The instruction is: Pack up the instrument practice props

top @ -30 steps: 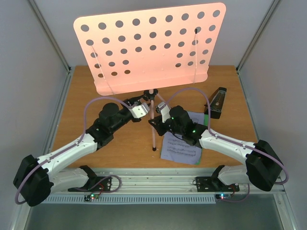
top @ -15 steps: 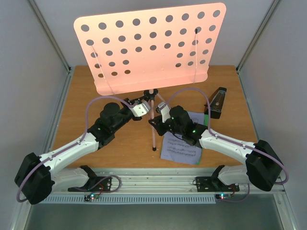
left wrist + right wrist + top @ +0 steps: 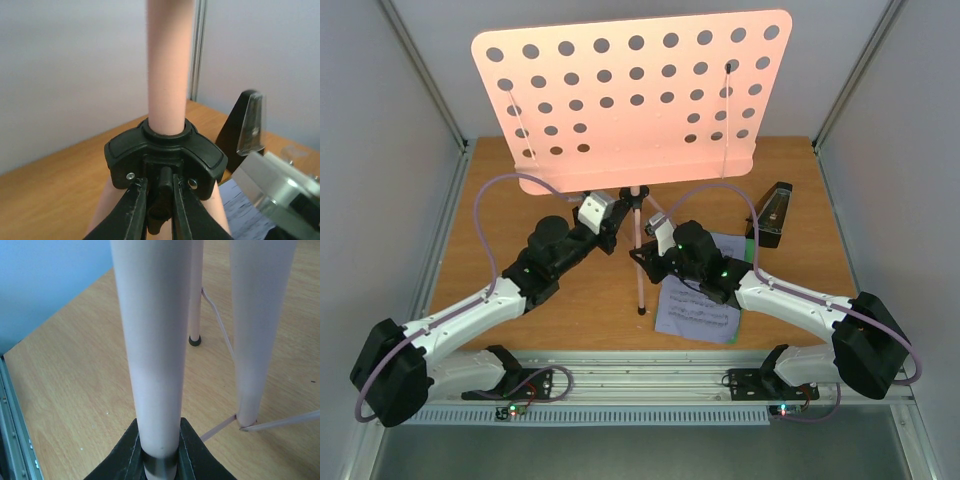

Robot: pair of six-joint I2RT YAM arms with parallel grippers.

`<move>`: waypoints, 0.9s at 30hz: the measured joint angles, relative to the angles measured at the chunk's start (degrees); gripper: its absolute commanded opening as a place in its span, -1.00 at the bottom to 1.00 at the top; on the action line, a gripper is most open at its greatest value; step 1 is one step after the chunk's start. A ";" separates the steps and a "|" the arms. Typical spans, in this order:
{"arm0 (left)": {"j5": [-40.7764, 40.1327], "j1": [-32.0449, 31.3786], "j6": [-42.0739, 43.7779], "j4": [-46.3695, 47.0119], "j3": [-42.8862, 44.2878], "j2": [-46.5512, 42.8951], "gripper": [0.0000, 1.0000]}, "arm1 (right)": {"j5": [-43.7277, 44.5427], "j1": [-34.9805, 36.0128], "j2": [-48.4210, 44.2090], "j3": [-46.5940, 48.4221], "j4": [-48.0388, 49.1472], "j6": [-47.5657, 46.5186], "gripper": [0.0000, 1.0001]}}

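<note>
Left gripper (image 3: 159, 192): pinched together on the small black knob (image 3: 165, 182) under the stand's (image 3: 622, 86) black collar (image 3: 125, 152). Right gripper (image 3: 159, 435): clamped round 1 pale pink leg (image 3: 150, 340). Stands upright mid table (image 3: 800, 250) on 3 thin legs, broad pink desk (image 3: 650, 160) full of round holes up top, near sheets (image 3: 695, 315) and metronome (image 3: 772, 215).

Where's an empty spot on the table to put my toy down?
Bare wood shows on the table left of the left arm, and in the far right corner behind the metronome. The middle is crowded: the legs of the music stand, the sheets and the right arm.
</note>
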 measured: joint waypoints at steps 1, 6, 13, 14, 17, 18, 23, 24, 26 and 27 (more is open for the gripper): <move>-0.02 0.00 -4.04 0.66 -0.33 0.00 -0.90 | -0.02 0.00 0.00 0.00 0.02 0.00 -0.98; 0.11 0.00 -19.37 1.27 -0.59 0.00 -0.53 | -0.04 0.00 -0.07 -0.04 0.09 -0.02 -0.97; 0.63 -0.07 -28.20 0.87 -0.66 -2.78 0.19 | 0.09 0.02 -0.87 -0.72 0.26 0.13 -0.27; 0.55 -0.11 -28.55 0.85 -0.76 -3.67 0.26 | -0.11 0.02 -1.29 -0.92 0.02 0.39 -0.10; -0.46 -0.24 -28.96 0.76 -2.21 -7.50 0.42 | -0.55 0.22 -3.41 -1.05 -0.74 0.98 0.33; -0.50 -0.24 -29.07 0.79 -2.32 -7.67 0.47 | -0.52 0.28 -4.33 -1.05 -0.98 1.16 0.41; -1.18 -0.17 -27.61 -0.07 -4.90 -11.61 0.62 | 0.37 0.33 -9.81 -1.46 -2.95 1.31 0.58; -1.20 -0.17 -27.15 -0.46 -5.16 -12.11 0.64 | 0.81 0.33 -11.02 -1.70 -3.43 1.40 0.62; -1.07 -0.17 -26.49 -1.86 -5.46 -13.14 0.66 | 1.75 0.33 -14.05 -2.71 -4.61 1.46 0.66; -0.87 -0.17 -26.23 -2.75 -5.55 -13.62 0.66 | 2.25 0.33 -15.80 -3.48 -5.07 1.53 0.67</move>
